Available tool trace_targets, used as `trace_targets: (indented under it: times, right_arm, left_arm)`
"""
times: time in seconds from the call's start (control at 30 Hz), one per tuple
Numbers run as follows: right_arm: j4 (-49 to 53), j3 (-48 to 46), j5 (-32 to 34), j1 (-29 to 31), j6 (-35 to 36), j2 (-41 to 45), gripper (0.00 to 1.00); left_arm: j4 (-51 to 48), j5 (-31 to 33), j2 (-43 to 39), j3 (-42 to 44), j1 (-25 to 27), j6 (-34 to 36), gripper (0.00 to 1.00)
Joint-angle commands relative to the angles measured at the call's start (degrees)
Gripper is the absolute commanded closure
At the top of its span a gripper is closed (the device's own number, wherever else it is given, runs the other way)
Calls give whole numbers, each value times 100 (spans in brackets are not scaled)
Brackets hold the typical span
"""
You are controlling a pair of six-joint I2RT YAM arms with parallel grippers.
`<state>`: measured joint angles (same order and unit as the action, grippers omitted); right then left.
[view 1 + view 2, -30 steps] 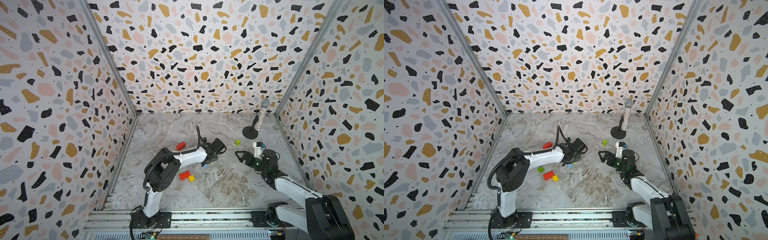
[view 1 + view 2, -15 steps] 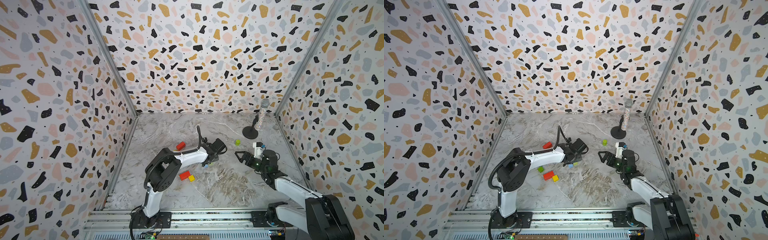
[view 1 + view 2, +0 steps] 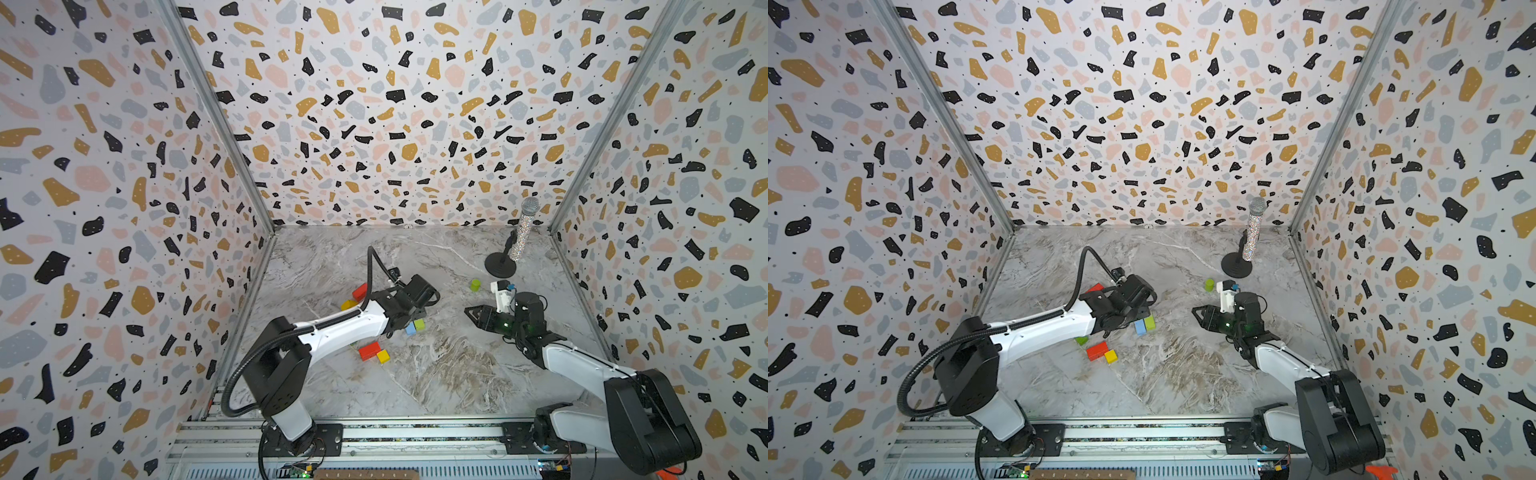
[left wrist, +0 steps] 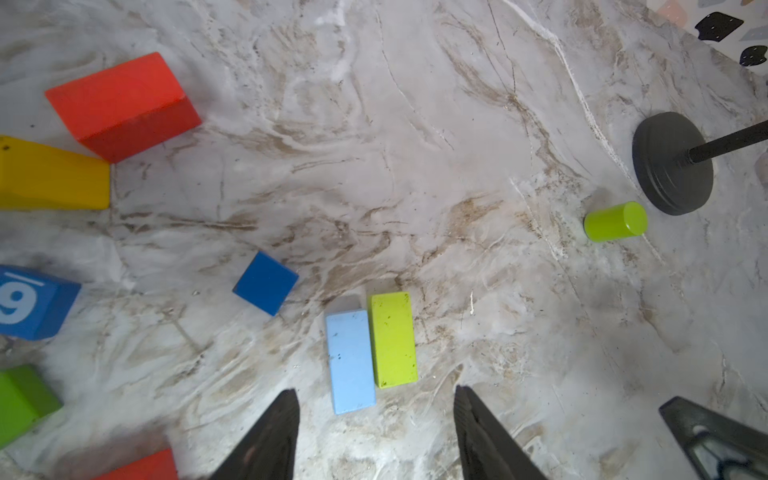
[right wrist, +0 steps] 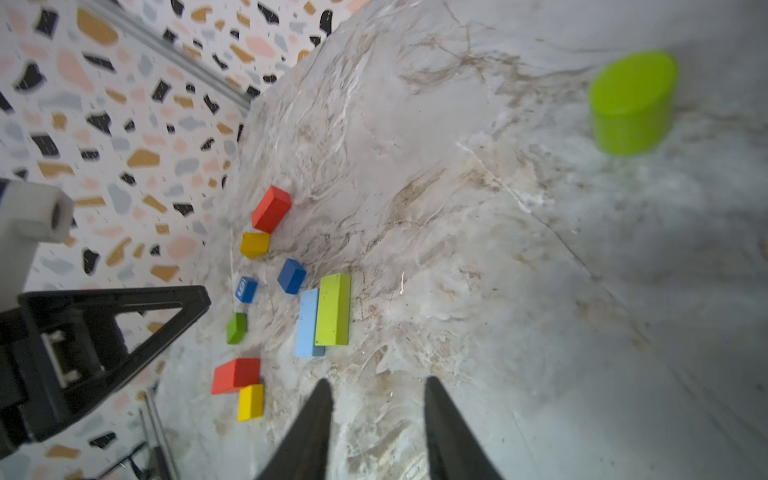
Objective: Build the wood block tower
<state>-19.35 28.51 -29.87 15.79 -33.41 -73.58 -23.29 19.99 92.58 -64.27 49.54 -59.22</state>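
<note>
The left gripper has risen since a second ago and the right arm has shifted slightly, but no block has changed place. The left gripper (image 4: pixel 374 388) hangs over the light blue brick (image 4: pixel 351 361), its fingers spread wide to either side of that brick's near end and touching nothing. A lime green brick (image 4: pixel 392 338) lies flat against the light blue brick's long side, the two slightly staggered. The right gripper (image 5: pixel 377 379) points toward the light blue brick from well off to the right in both top views, its fingers drawn to a narrow gap with nothing between them. A dark blue cube (image 4: pixel 266 282) lies near the light blue brick's far end. Beyond the cube are a blue block marked 9 (image 4: pixel 29 303), a green cube (image 4: pixel 20 399), a yellow block (image 4: pixel 54 174) and a red brick (image 4: pixel 122 104). Toward the front rail from the light blue brick, a second red brick (image 5: pixel 235 375) touches a small yellow cube (image 5: pixel 250 402). A green cylinder (image 5: pixel 631 102) stands upright well apart from the light blue brick, on the side of the glittery microphone (image 3: pixel 524 228). Every block rests singly on the marble floor (image 3: pixel 436 374), so the tower is not begun.
</note>
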Motion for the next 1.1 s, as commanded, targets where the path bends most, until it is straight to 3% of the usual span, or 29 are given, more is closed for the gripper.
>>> trace_targets:
  times: [0.0,0.3,0.53,0.67,0.97,1.07]
  right_arm:
    - [604,542,-92,157,427,-284,79]
    - [1286,1590,-250,588,900,-1234,82]
    - [1495,2085,-249,789,968,-1804,85]
    - [1435,2158,-269,818,979,-2027,91]
    - [1470,2412,-345,990,1030,-2494,95]
    - [1470,2466,-333,1070,1032,-2533,95]
  left_arm:
    - [538,-93,-166,436,-47,92,40]
    - [1864,-475,-714,1661,-228,60,37]
    - [2897,-976,-558,2028,-454,190,37]
    - [3230,-1142,-448,2058,-454,294,38]
    - [2622,-836,-356,1980,-460,218,80]
    - [2463,-850,-243,1978,-455,167,86]
